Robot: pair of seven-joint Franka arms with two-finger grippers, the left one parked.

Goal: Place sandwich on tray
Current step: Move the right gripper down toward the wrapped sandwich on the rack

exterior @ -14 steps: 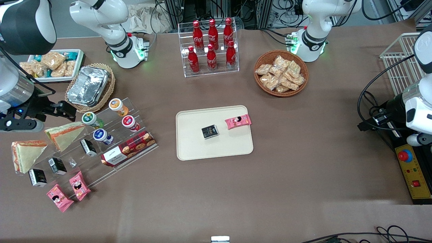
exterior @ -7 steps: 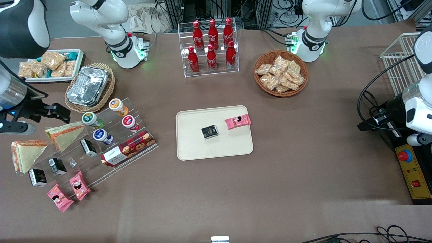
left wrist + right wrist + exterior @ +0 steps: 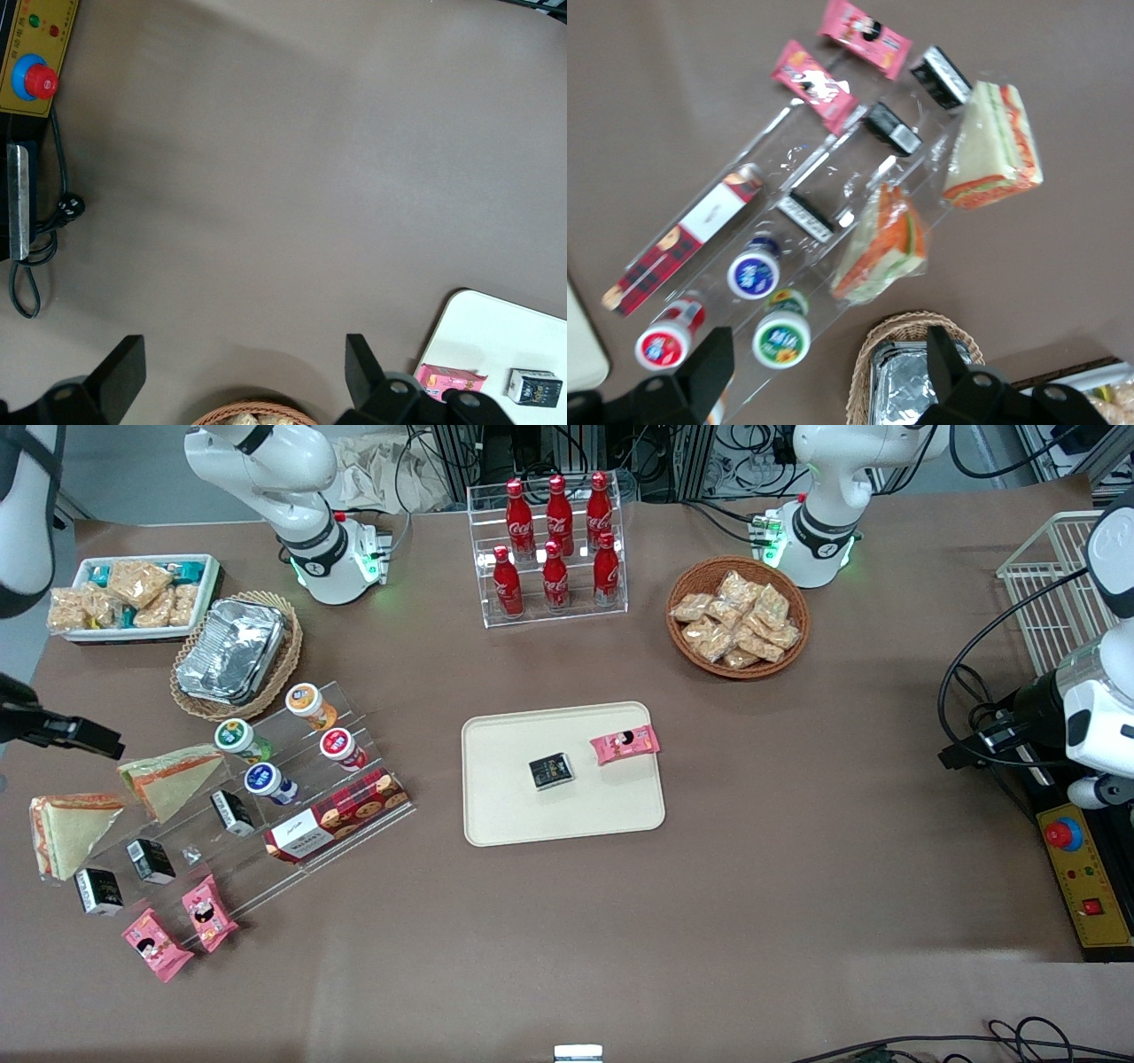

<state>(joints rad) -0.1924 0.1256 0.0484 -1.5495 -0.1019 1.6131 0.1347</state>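
Front view, pincer [image 3: 89,737]: released, above the counter [image 3: 797,850], gripping nothing.
Front view, sandwich [image 3: 170,776]: just beside the pincer, farther from the camera, on the acrylic rack [image 3: 292,806].
Front view, tray [image 3: 505,806]: well apart, toward the parked arm.
Right wrist view, pincer [image 3: 824,367]: fingers [image 3: 709,363] spread, sandwich [image 3: 881,243] near them.

Bright even overhead light; right wrist view motion-blurred.

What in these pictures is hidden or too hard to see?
1. Front view: the tool, above the table and nearer the camera than the sandwich, is mostly cut off by the picture's edge.
2. Right wrist view: the edge cuts off all but a corner of the tray.
3. Front view: the print on the black box is too small to read.
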